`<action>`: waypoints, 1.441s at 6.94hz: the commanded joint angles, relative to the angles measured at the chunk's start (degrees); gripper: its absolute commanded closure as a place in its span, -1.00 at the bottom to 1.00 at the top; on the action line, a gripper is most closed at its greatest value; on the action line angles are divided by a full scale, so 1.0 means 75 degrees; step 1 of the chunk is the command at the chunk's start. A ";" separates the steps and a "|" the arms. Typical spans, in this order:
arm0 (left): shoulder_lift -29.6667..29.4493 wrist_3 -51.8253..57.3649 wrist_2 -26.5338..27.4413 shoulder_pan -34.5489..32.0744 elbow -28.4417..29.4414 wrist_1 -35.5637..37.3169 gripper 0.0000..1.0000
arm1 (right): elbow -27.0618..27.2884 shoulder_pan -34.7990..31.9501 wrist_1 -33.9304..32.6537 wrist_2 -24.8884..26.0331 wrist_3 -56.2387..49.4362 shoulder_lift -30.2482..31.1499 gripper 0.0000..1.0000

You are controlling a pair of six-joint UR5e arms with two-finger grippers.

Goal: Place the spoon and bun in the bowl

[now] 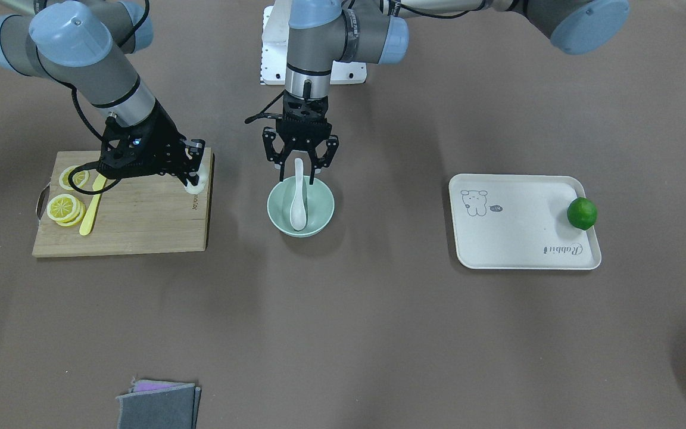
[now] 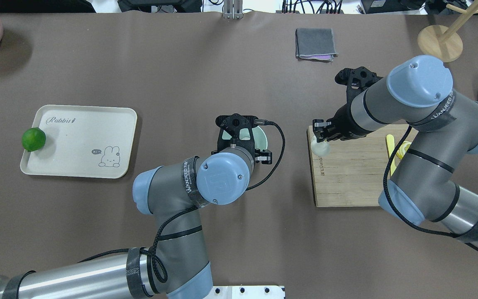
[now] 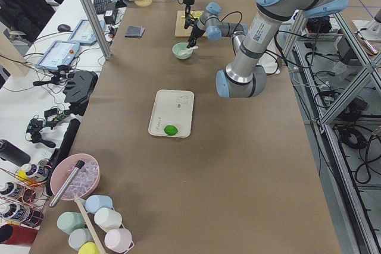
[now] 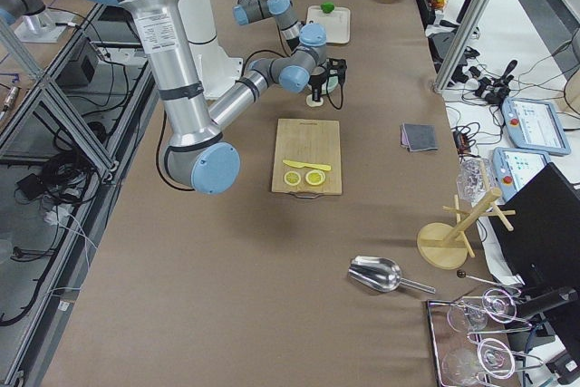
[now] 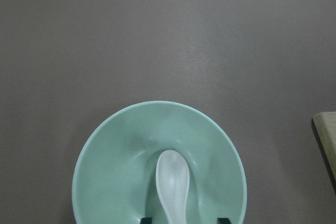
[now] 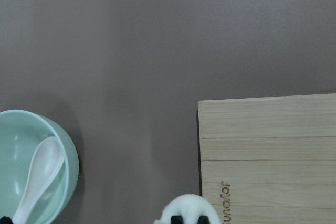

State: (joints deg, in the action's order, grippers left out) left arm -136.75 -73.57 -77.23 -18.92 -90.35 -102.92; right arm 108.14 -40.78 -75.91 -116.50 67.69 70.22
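Here, the white spoon (image 1: 298,205) lies in the pale green bowl (image 1: 273,208) at the middle of the brown counter (image 1: 379,333). Its scoop is down and its handle rises over the rim on the robot's side. The left hand (image 1: 300,162) hangs just above that handle, fingers spread wide to either side, holding nothing. The right hand (image 1: 193,176) is up above a corner of the wooden cutting board (image 1: 134,229). Its fingers are pinched onto the white bun (image 1: 196,185), which is held above the board edge nearest the bowl.

The bun looks soft. A hard pinch could crush it, and a light one could let it slip out on the way over and roll across the counter. The likelier trouble is a clash, since the left hand fills the air over the bowl, where the right hand must arrive. If the left hand lifts crookedly, a finger could catch the handle and flip the spoon or tip the bowl. A bun dropped onto the handle could lever the spoon out.

Only a short strip of bare counter lies between board and bowl. Lemon slices (image 1: 66,208) and a yellow knife (image 1: 90,211) lie at the board's far end, off that path. A tray (image 1: 515,238) with a lime (image 1: 582,213) sits well apart beyond the bowl, and a folded grey cloth (image 1: 158,406) lies well apart too.
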 commanded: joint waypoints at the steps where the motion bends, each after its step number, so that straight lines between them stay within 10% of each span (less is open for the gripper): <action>1: 0.0475 0.1245 -0.0062 -0.0299 -0.0955 0.0116 -0.96 | -0.0050 0.0163 -0.0050 0.0052 0.0266 -0.0523 1.00; 6: 0.4805 0.3816 -0.2809 -0.3949 -0.2742 -0.1962 -0.96 | -0.1865 0.0947 0.0055 0.1642 0.0537 -0.2635 1.00; 8: 0.4886 0.4290 -0.3517 -0.4789 -0.2720 -0.2063 -0.96 | -0.2253 0.1276 0.0206 0.1997 0.0537 -0.2707 1.00; 9: 0.4851 0.4290 -0.3531 -0.4790 -0.2696 -0.2051 -0.96 | -0.2324 0.1381 0.0219 0.2021 0.0537 -0.2730 -0.94; 10: 0.4885 0.4290 -0.3542 -0.4802 -0.2731 -0.2074 -0.96 | -0.2324 0.1383 0.0207 0.2021 0.0537 -0.2823 -1.00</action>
State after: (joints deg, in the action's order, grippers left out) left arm -100.28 -41.56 -103.35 -54.53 -110.72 -118.29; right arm 91.08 -30.84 -74.41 -101.54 71.72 49.66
